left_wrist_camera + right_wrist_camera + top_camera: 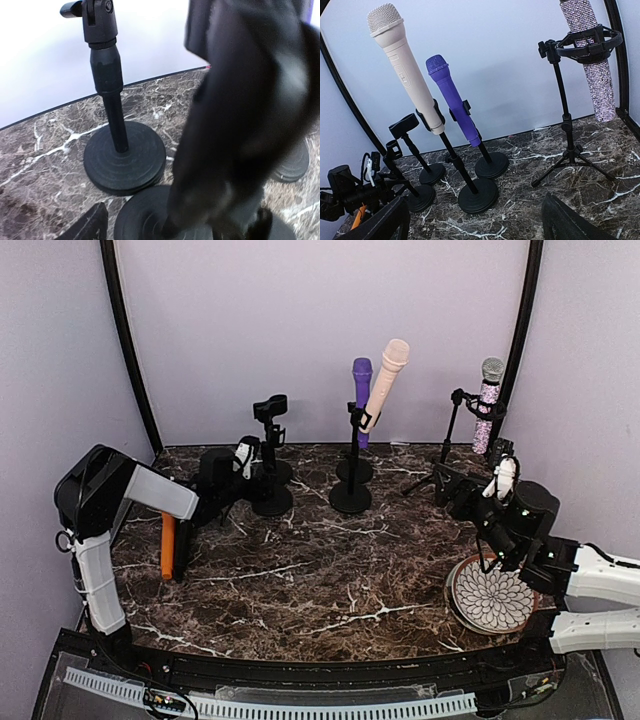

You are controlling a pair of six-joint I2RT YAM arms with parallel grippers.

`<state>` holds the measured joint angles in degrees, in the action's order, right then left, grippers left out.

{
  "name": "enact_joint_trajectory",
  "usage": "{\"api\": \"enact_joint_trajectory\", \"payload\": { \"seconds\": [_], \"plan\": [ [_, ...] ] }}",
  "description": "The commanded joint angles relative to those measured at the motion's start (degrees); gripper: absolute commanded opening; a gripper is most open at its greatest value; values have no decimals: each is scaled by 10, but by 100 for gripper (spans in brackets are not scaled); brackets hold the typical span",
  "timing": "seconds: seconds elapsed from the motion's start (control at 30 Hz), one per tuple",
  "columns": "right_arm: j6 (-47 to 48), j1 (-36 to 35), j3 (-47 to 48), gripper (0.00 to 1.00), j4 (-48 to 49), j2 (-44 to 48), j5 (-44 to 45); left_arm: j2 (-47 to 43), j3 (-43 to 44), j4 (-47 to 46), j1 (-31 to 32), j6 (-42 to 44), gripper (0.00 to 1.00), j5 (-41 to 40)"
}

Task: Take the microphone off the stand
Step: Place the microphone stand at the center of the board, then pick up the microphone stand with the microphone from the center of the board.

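Three microphones sit in stands at the back: a cream one, a purple one and a glittery one on a tripod stand. Two empty black stands are at the back left; one shows sharply in the left wrist view. My left gripper is among these stands, open, and a blurred black stand part fills the space just in front of it. My right gripper is open and holds nothing, well short of the tripod.
An orange microphone lies on the marble table by the left arm. A patterned round plate lies at the right under the right arm. Round stand bases crowd the back middle. Purple walls close in the table.
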<state>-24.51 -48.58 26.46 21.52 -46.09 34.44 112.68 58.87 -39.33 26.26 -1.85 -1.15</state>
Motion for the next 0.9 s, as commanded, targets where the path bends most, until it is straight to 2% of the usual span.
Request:
{"api": "enact_joint_trajectory", "payload": {
  "seconds": [0.0,0.23,0.33,0.47,0.57,0.7,0.87],
  "plan": [
    [6,6,23,93,0,6,10,-83,-40,-30,-3,14,78,3],
    [17,6,38,93,-37,16,11,-194,-110,7,-3,-4,84,-19],
    [33,6,52,91,-52,9,-27,-270,-110,104,-4,-63,86,-38],
    [42,9,79,90,-61,-36,-94,-339,-23,305,-7,-100,87,5],
    [12,37,72,87,-10,-88,-166,-383,19,428,-12,-99,87,43],
    [-15,77,71,85,83,-177,-252,-447,37,486,-29,-97,90,94],
    [4,97,124,83,172,-313,-320,-496,37,503,-82,-73,93,232]
  ]
}}
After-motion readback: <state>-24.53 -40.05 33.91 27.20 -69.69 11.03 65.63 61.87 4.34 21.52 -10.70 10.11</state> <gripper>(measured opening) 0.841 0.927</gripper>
